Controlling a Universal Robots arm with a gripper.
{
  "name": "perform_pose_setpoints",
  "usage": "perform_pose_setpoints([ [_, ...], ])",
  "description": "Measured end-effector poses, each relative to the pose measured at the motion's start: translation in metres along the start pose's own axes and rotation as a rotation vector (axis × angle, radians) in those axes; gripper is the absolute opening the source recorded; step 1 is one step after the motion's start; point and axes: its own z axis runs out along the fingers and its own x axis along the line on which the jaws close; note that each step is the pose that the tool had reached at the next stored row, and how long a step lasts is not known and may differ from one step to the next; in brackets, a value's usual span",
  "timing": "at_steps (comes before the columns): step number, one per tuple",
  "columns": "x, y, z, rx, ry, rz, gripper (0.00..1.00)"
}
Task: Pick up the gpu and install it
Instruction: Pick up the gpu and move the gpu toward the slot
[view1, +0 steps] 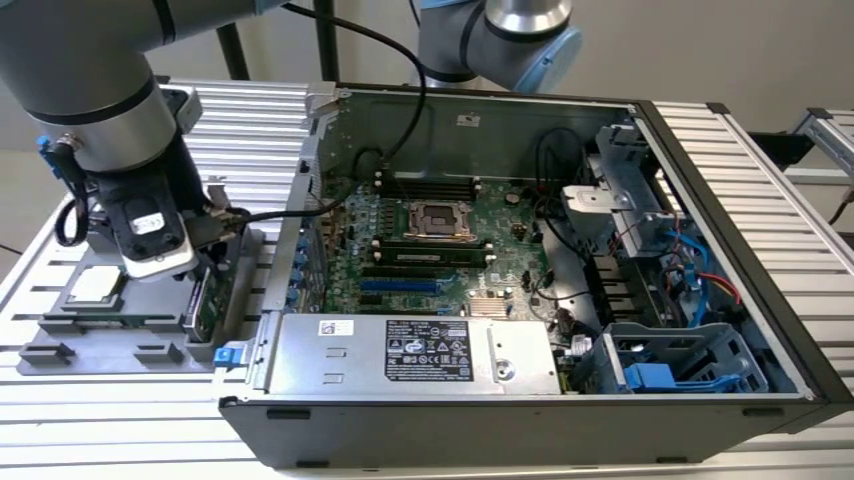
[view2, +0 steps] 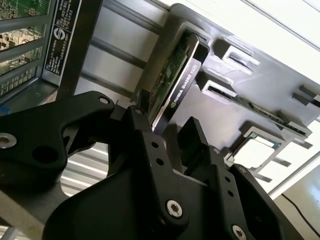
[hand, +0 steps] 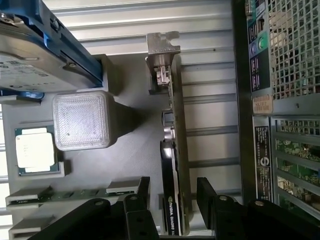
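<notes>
The claw (hand: 173, 200) hung released over the tray (hand: 135, 145), its fingers (hand: 205, 192) straddling the gpu (hand: 172, 160), which stood on edge in a tray slot, not yet lifted and nowhere near the case (view1: 467, 115). A gap showed on each side of the card in the first wrist view, so the fingers seemed clear of it, though the low angle made that hard to confirm.

The main risk, as I judged it, was an uneven close: the card sat nearer one finger, and a pinch from that side first could tip it in its slot or jam it against the wall. A grip landing on the black cooler and not the board could slip. The bracket (hand: 162, 47) might also snag the tray on a tilted lift.

The tray held, besides the gpu, a CPU (hand: 34, 150) lying flat in its recess, a hard drive (hand: 30, 65) in a blue frame, and a memory stick (hand: 65, 194) on edge. The case lay open just beside the tray, holding the motherboard (view1: 427, 250), a power supply (view1: 414, 350) and cabling.
</notes>
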Motion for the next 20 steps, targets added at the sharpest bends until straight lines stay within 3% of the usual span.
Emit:
perform_pose_setpoints([
  [13, 0.0002, -0.0005, 0.0111, 0.0, 0.0, 0.0, 1.0],
  [20, 0.0002, -0.0006, 0.0131, 0.0, 0.0, 0.0, 1.0],
])
